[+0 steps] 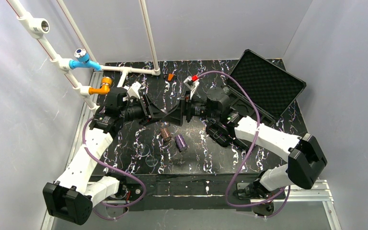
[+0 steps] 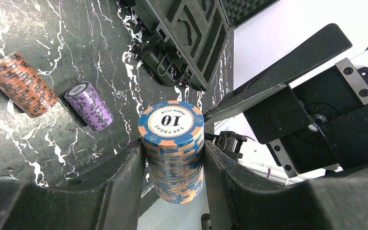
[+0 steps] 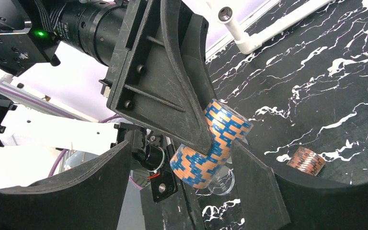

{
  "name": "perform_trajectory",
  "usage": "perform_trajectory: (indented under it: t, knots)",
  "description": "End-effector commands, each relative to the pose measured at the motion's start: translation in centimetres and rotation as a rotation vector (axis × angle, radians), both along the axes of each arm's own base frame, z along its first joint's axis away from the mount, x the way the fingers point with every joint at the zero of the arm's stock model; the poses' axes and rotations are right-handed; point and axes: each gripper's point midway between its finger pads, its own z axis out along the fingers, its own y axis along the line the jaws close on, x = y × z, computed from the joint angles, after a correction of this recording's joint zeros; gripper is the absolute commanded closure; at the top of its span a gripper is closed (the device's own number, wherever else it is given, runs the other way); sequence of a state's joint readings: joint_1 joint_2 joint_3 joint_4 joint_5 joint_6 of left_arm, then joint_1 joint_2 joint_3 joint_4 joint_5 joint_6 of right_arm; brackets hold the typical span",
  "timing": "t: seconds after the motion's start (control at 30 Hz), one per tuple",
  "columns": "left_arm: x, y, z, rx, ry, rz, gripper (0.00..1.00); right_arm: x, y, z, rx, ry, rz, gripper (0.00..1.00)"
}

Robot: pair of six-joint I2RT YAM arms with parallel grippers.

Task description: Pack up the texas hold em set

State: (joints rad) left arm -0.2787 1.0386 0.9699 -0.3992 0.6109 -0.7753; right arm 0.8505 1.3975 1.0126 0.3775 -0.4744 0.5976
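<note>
A blue-and-orange chip stack (image 2: 174, 148) hangs in the air over the middle of the table, and my left gripper (image 2: 175, 163) is shut on its sides. My right gripper (image 3: 182, 177) faces the left one, open, its jaws straddling the same stack (image 3: 211, 143) with a gap on the left side. The two grippers meet in the top view, left (image 1: 165, 115) and right (image 1: 179, 115). A brown stack (image 1: 165, 134) and a purple stack (image 1: 180, 142) lie on the table below. The black case (image 1: 268, 86) sits open at the back right.
A clear round disc (image 1: 153, 160) lies on the marble-patterned table near the front. A small orange piece (image 1: 171, 76) rests at the back by the white pipe frame (image 1: 134, 71). The case's moulded tray (image 2: 191, 38) lies just beyond the right arm.
</note>
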Motion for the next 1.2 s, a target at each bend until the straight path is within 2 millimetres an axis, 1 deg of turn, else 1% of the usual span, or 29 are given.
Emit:
perform_trajectory:
  t: [0.0, 0.13, 0.27, 0.43, 0.57, 0.63, 0.7, 0.77, 0.87, 0.97, 1.1, 1.17]
  knots:
    - [0.6, -0.3, 11.1, -0.075, -0.488, -0.050, 1.00, 0.1, 1.1, 3.4, 0.078, -0.056, 0.006, 0.18]
    - [0.6, -0.2, 11.4, -0.071, -0.506, -0.043, 1.00, 0.4, 1.7, 1.9, 0.017, -0.024, 0.000, 0.22]
    - [0.7, 0.1, 11.4, -0.055, -0.519, -0.032, 1.00, 0.2, 2.1, 0.5, -0.048, -0.005, 0.004, 0.26]
    - [0.8, 0.4, 11.3, -0.035, -0.539, -0.017, 1.00, 0.7, 2.1, -1.0, -0.128, 0.015, -0.037, 0.26]
    - [1.0, 0.5, 11.1, -0.024, -0.542, -0.009, 1.00, 1.1, 2.1, -1.7, -0.185, 0.024, -0.060, 0.19]
    - [1.2, 0.7, 11.0, -0.015, -0.545, -0.001, 1.00, 1.3, 2.0, -2.0, -0.201, 0.029, -0.073, 0.17]
    - [1.3, 0.7, 10.9, -0.010, -0.545, 0.001, 1.00, 1.5, 1.9, -2.2, -0.211, 0.033, -0.090, 0.18]
    - [1.5, 0.7, 10.8, -0.006, -0.545, 0.003, 1.00, 1.5, 1.9, -2.5, -0.217, 0.039, -0.093, 0.21]
    - [1.6, 0.7, 10.5, -0.003, -0.543, 0.006, 1.00, 1.4, 1.9, -2.7, -0.215, 0.048, -0.095, 0.25]
    - [1.8, 0.7, 10.2, -0.002, -0.536, 0.007, 1.00, 1.4, 1.9, -2.5, -0.199, 0.045, -0.101, 0.26]
    - [1.9, 0.7, 9.7, 0.004, -0.528, 0.008, 1.00, 1.2, 2.1, -1.1, -0.154, 0.018, -0.094, 0.22]
    - [1.8, 0.7, 9.6, 0.004, -0.525, 0.008, 1.00, 1.2, 2.1, -0.4, -0.132, 0.007, -0.095, 0.21]
